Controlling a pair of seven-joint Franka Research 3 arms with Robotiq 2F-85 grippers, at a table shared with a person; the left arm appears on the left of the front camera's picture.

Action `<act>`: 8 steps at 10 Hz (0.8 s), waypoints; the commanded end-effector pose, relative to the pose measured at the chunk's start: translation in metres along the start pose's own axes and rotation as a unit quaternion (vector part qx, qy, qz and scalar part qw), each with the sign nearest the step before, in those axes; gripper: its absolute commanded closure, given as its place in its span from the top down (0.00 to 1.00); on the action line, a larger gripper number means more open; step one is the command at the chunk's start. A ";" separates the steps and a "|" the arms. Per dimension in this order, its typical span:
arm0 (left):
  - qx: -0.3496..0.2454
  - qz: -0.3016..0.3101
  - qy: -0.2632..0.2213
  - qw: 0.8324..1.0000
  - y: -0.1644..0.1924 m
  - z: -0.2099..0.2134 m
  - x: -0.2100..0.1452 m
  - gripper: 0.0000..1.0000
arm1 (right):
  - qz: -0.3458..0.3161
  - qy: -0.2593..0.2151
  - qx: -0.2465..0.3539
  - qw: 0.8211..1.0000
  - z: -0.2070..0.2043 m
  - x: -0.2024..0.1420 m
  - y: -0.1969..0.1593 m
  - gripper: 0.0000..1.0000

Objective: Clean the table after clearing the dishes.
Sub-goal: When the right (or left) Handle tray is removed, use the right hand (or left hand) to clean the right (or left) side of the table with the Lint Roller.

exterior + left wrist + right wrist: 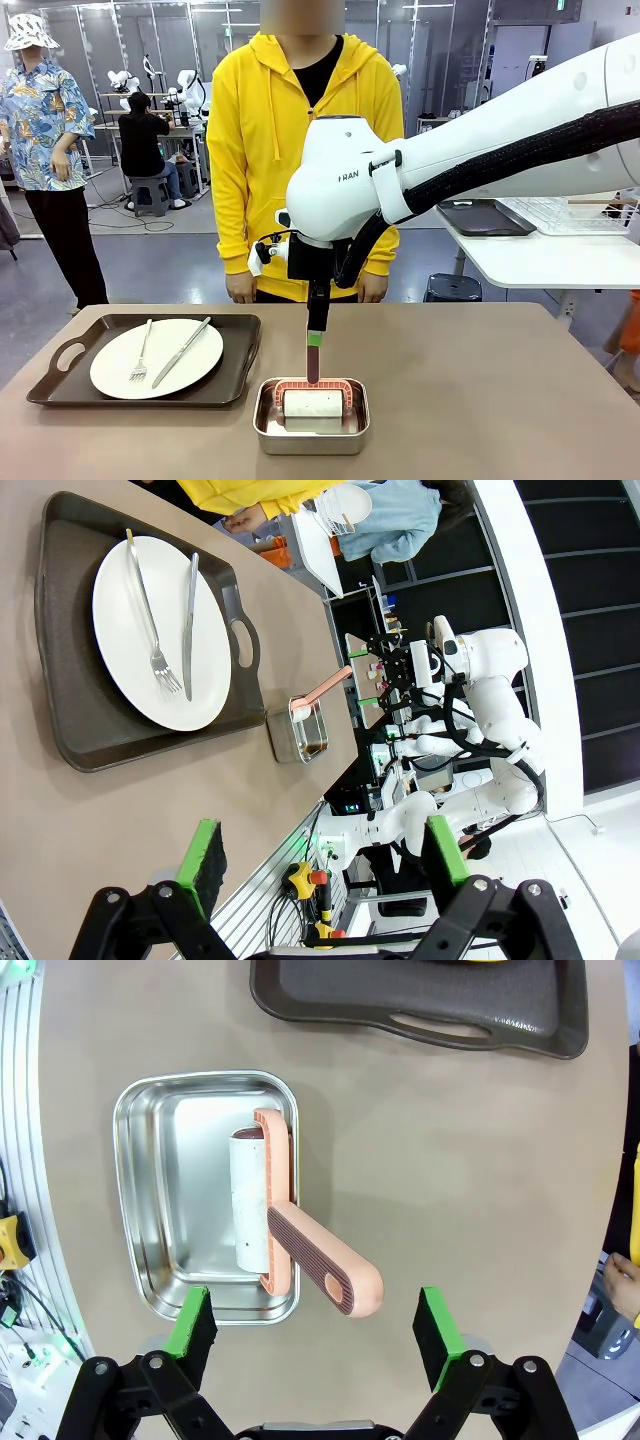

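- Right arm [480,140]: glossy white rounded shells, dark "FRAN" lettering on the joint housing. A black ribbed cable hose [560,135] runs alongside, cinched by a white strap [390,185].
- Right claw [314,1312]: black link fingers with visible pivot bolts, bright green pads [192,1332].
- Left claw [325,865]: same black links, green pads.
- Person [300,150]: yellow zip hoodie with drawstrings, long sleeves, black top beneath.

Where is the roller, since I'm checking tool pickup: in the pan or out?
In. The roller lies inside the steel pan, its handle rising toward the open right gripper, untouched.
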State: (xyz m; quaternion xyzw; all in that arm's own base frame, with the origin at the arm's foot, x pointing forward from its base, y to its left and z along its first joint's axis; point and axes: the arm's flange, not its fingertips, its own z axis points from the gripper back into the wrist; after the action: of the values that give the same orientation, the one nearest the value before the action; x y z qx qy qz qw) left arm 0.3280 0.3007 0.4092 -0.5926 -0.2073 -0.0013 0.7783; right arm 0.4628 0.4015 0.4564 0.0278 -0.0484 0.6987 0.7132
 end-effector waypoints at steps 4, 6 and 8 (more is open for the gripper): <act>-0.002 -0.004 -0.001 1.000 -0.001 0.002 -0.001 1.00 | -0.098 -0.124 0.088 0.983 0.068 -0.025 -0.027 1.00; -0.002 -0.004 -0.001 1.000 -0.001 0.002 -0.001 1.00 | -0.177 -0.222 0.161 0.945 0.071 -0.054 -0.035 1.00; -0.002 -0.004 -0.001 1.000 -0.001 0.002 -0.001 1.00 | -0.226 -0.335 0.267 0.875 0.064 -0.119 -0.037 1.00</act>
State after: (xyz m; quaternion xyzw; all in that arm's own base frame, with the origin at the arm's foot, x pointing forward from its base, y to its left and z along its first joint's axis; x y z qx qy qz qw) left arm 0.3279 0.3007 0.4092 -0.5926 -0.2074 -0.0012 0.7783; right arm 0.5157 0.3166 0.5258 0.3831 -0.0758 0.4982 0.7742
